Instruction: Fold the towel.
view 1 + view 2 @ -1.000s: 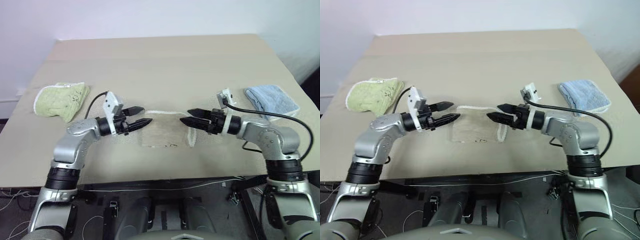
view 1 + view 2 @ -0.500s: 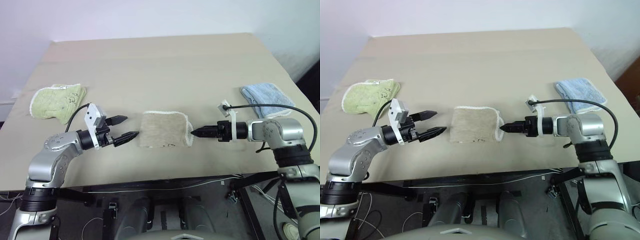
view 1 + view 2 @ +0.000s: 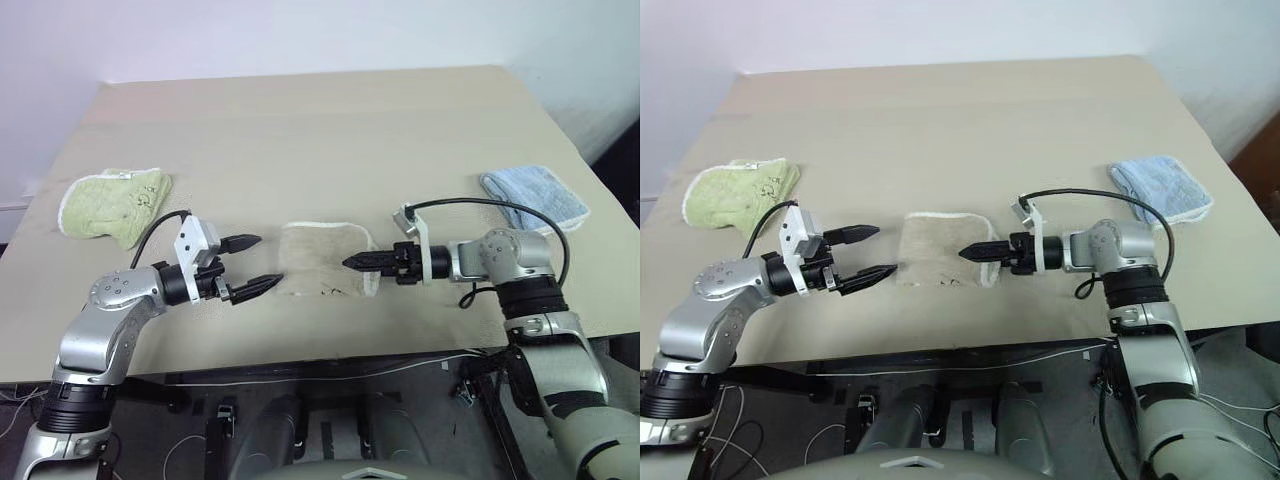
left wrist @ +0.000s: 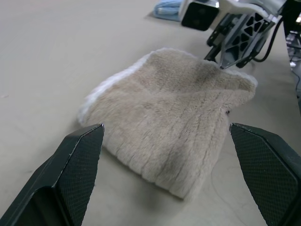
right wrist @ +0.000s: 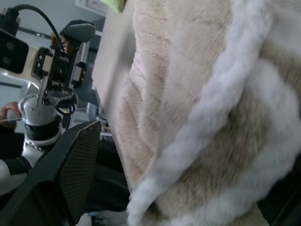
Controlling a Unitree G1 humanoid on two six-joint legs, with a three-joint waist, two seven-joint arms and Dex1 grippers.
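The towel (image 3: 322,258), beige with white edging, lies folded into a small square near the table's front edge. My left gripper (image 3: 268,260) hovers open just left of it, its fingers (image 4: 80,160) spread wide and pointing at the towel's (image 4: 174,136) left side, holding nothing. My right gripper (image 3: 347,263) reaches in from the right, over the towel's right edge. Seen from the right wrist, it is open, with one finger (image 5: 70,165) beside the fluffy white-edged fold (image 5: 211,122). I cannot tell whether it touches the cloth.
A small green folded towel (image 3: 112,203) lies at the left of the tan table (image 3: 320,130). A small blue one (image 3: 535,197) lies at the right. The table's front edge runs just below both arms.
My left gripper drew back from the towel's left edge and opened wider. My right gripper swung out to the right, then came back left over the towel's right edge, rolled and lower.
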